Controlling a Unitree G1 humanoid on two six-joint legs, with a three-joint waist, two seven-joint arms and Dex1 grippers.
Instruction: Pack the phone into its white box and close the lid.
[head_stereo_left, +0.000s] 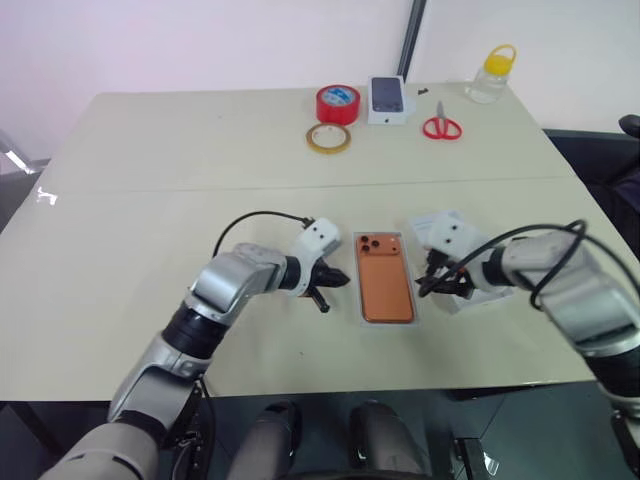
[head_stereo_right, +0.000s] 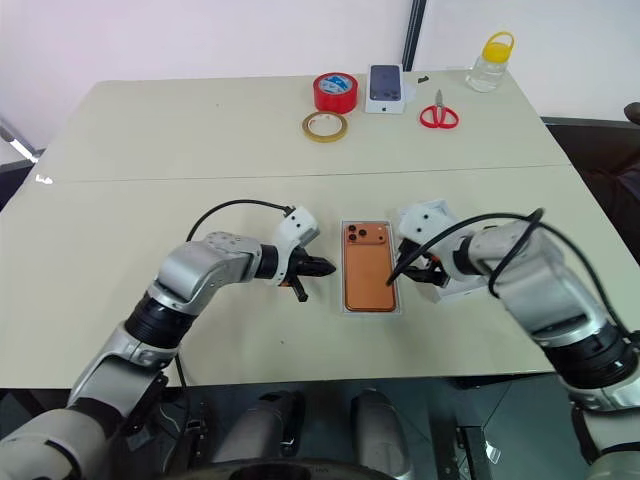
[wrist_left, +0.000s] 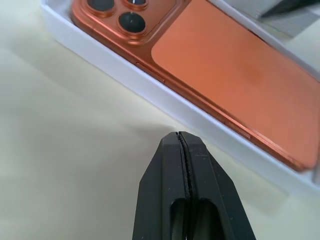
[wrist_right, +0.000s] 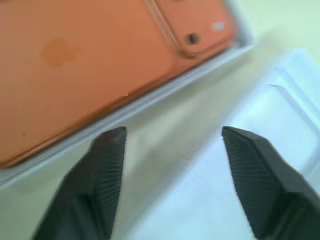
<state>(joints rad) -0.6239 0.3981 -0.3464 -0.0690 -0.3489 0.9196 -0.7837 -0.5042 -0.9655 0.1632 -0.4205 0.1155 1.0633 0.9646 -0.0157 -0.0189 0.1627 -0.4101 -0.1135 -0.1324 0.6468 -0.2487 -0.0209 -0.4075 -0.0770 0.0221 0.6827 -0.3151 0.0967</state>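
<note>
The orange phone (head_stereo_left: 386, 280) lies back up in the shallow white box (wrist_left: 165, 102) at the middle of the table's near half, camera lenses at the far end. My left gripper (head_stereo_left: 345, 280) is shut and empty, its tip just left of the box rim, a little apart from it. On the other side, my right gripper (head_stereo_left: 425, 278) is open and holds nothing; it hovers between the box's right wall and a white cardboard piece (wrist_right: 285, 100), apparently the lid. That piece lies right of the box, largely hidden under my right hand.
At the table's far edge stand a red tape roll (head_stereo_left: 338, 103), a tan tape ring (head_stereo_left: 328, 138), a small white box topped with a dark phone (head_stereo_left: 389, 99), red scissors (head_stereo_left: 441, 125) and a jar with a yellow lid (head_stereo_left: 493, 72).
</note>
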